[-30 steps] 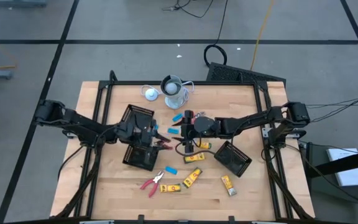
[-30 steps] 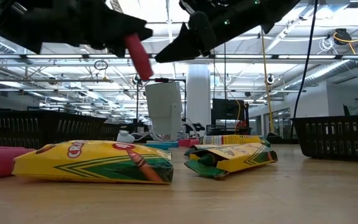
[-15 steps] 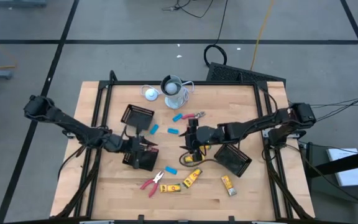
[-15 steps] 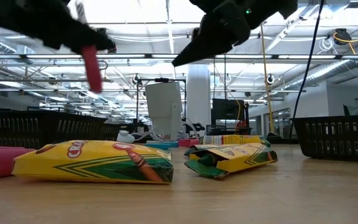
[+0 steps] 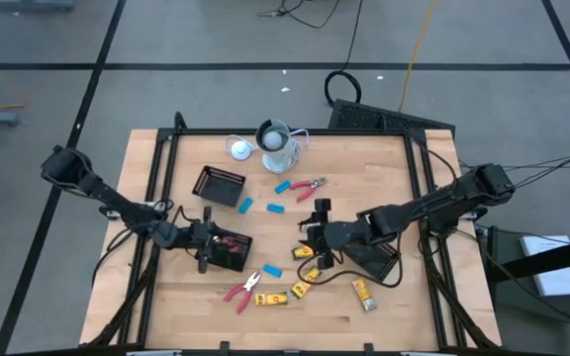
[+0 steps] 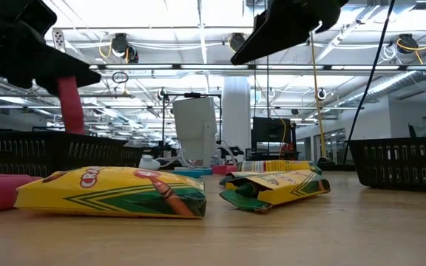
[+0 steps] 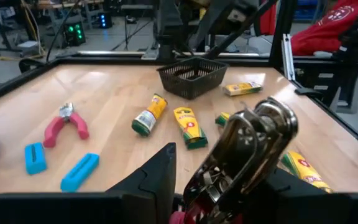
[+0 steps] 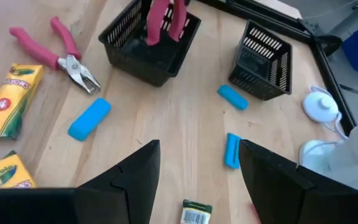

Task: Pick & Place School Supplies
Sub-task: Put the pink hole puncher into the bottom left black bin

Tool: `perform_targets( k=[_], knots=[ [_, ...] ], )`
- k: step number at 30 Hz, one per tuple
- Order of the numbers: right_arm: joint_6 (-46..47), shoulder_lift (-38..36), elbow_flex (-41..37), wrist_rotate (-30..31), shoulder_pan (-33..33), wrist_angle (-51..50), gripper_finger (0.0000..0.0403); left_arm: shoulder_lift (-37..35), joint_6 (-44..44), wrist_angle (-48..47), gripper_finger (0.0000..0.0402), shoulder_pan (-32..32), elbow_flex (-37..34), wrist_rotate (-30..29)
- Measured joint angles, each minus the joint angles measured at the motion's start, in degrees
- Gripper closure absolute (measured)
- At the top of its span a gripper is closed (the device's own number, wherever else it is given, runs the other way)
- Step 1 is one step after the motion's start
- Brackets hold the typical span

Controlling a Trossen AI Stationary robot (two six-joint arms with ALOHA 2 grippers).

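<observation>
My left gripper (image 5: 216,240) is shut on red-handled pliers (image 5: 232,240) over a black mesh basket (image 5: 228,255) at the table's near left. In the right wrist view their red handles (image 8: 163,17) reach down into that basket (image 8: 143,53). My right gripper (image 5: 315,242) hovers open over yellow crayon boxes (image 5: 307,282) near the middle, nothing between its fingers (image 8: 132,180). A second pair of pliers (image 5: 243,290) lies near the front edge, a third (image 5: 310,185) toward the far side. Light-blue blocks (image 5: 277,210) lie flat between them. My left gripper pinches the pliers between its two fingers just behind the metal head (image 7: 253,146), coming in about level from the table's left. The head sticks up above the fingers. The red handles (image 6: 70,103) hang below the gripper, lifted clear of the table.
A second basket (image 5: 219,184) stands at the far left and a third (image 5: 372,255) at the right, beside my right arm. A white-grey cup with a cable (image 5: 277,138) is at the far edge. Bare wood lies along the near right.
My left gripper has carried the pliers toward the table's left and near edge and down, from right of the two left baskets to over the nearer one. The handles have swung from slanting to hanging straight. My right gripper has moved toward the near edge, uncovering the far pliers.
</observation>
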Motion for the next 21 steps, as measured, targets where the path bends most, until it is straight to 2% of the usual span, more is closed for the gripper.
perform_targets(
  k=[6, 7, 8, 9, 14, 21],
  knots=[
    [1.54, 0.07, 0.00, 1.10, 0.31, -1.08, 0.0195, 0.00, -0.68, -2.22, 0.0287, -1.07, -0.11, -0.49],
    [1.57, 0.01, 0.00, 1.11, 0.34, -1.02, 0.0195, 0.02, -1.18, -2.68, 0.0315, -1.07, -0.25, -0.49],
    [1.71, -0.04, 0.01, 1.10, 0.36, -0.98, 0.0195, 0.02, -2.20, -2.91, 0.0362, -1.07, -0.56, -0.53],
    [1.93, -0.04, 0.02, 1.09, 0.37, -0.99, 0.0195, 0.11, -2.88, -2.85, 0.0375, -1.10, -1.06, -0.53],
    [2.03, 0.00, 0.01, 1.19, 0.70, -1.09, 0.0195, 1.99, -4.07, 1.85, 0.0375, -1.83, -3.03, -1.19],
    [3.06, 0.00, 0.00, 1.05, 0.76, -1.38, 0.0195, 4.55, -6.04, 2.04, 0.0375, -1.78, -3.12, -2.82]
  ],
)
